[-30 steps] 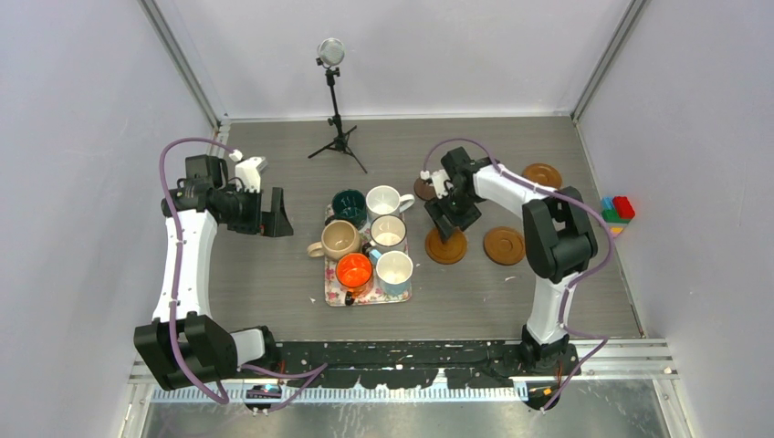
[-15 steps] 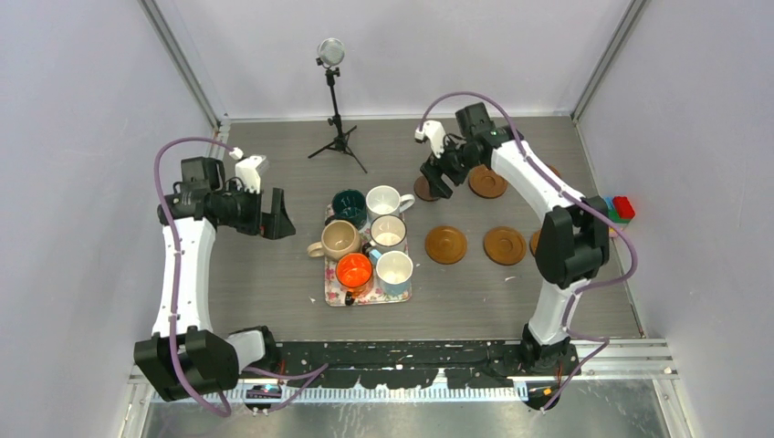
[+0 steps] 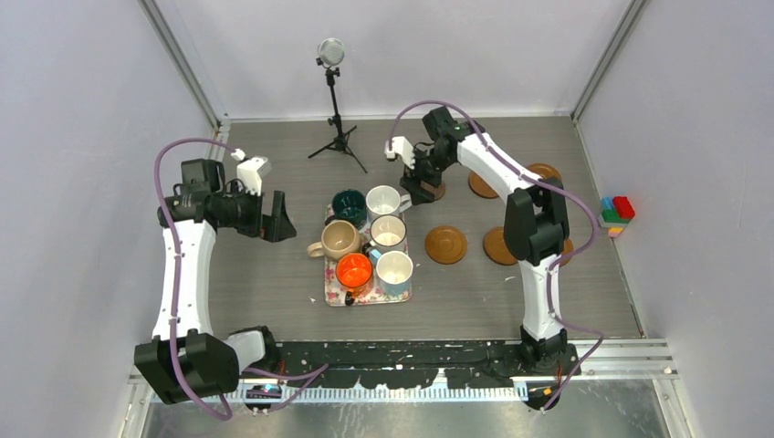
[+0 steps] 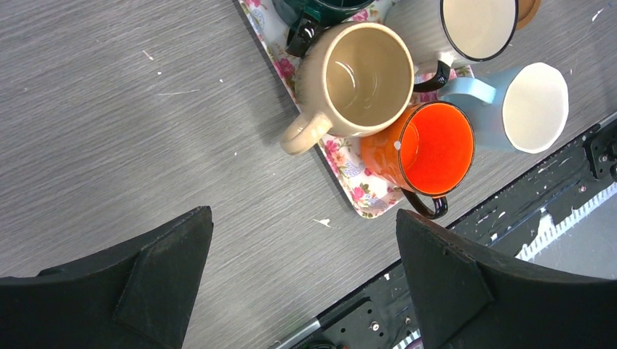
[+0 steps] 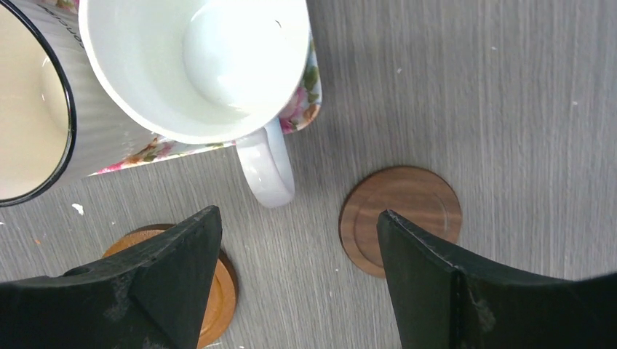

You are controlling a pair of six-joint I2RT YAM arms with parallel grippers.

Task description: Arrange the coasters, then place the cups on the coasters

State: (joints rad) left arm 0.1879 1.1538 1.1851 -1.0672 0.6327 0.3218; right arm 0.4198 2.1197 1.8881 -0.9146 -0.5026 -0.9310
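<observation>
My tray (image 3: 334, 294) sits mid-table with six cups (image 3: 388, 231) on it, in two columns of three. The coasters (image 3: 445, 245) lie to its right, spread apart on the table (image 3: 274, 292). One coaster (image 5: 401, 218) lies just off the tray's far right corner, below my right gripper (image 3: 418, 187). My left gripper (image 3: 274, 221) hangs left of the tray. A tripod (image 3: 336, 137) stands behind the tray, and blocks (image 3: 618, 212) sit at the right edge.
</observation>
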